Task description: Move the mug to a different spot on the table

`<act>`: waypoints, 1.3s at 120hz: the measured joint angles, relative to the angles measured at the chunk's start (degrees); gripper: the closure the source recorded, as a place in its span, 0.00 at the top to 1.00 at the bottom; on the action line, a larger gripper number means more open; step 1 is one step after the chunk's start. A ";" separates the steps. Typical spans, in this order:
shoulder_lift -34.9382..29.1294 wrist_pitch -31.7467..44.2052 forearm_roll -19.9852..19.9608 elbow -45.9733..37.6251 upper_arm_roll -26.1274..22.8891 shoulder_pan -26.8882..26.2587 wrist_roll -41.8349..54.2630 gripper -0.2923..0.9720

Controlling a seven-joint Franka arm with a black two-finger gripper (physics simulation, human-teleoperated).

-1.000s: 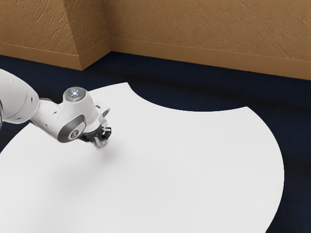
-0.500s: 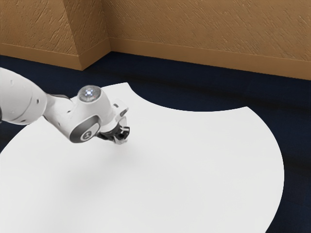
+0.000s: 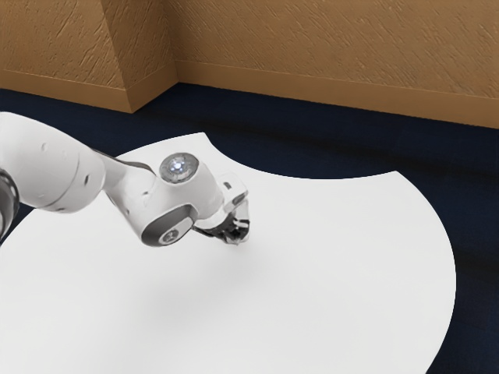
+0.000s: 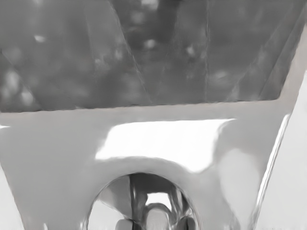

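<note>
My black gripper (image 3: 233,230) hangs low over the white table (image 3: 335,265), left of its middle in the exterior view. It is shut on the mug (image 3: 230,235), a small pale grey thing that peeks out between the fingertips and is mostly hidden by the hand. In the wrist view the mug (image 4: 158,143) looms as a big, blurred, glossy grey and white body right under the hand, with an arched opening (image 4: 144,206) at its near side. The white arm (image 3: 117,187) reaches in from the exterior view's left.
The table has a curved notch (image 3: 296,167) cut into its far edge and a rounded rim on the exterior view's right. Dark blue floor (image 3: 351,132) surrounds it, with a tan wall (image 3: 327,47) behind.
My hand has travelled toward the exterior view's right and slightly nearer across the table, with the mug still in the gripper. The arm has stretched out further.
</note>
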 joint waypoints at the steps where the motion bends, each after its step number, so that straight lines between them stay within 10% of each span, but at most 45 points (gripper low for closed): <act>1: 0.10 0.07 -0.01 0.03 -0.01 -0.09 0.00 0.23; 66: 4.61 5.44 5.42 1.86 0.55 1.09 0.66 0.24; 156: 4.10 6.13 6.94 0.43 0.81 1.15 3.85 0.71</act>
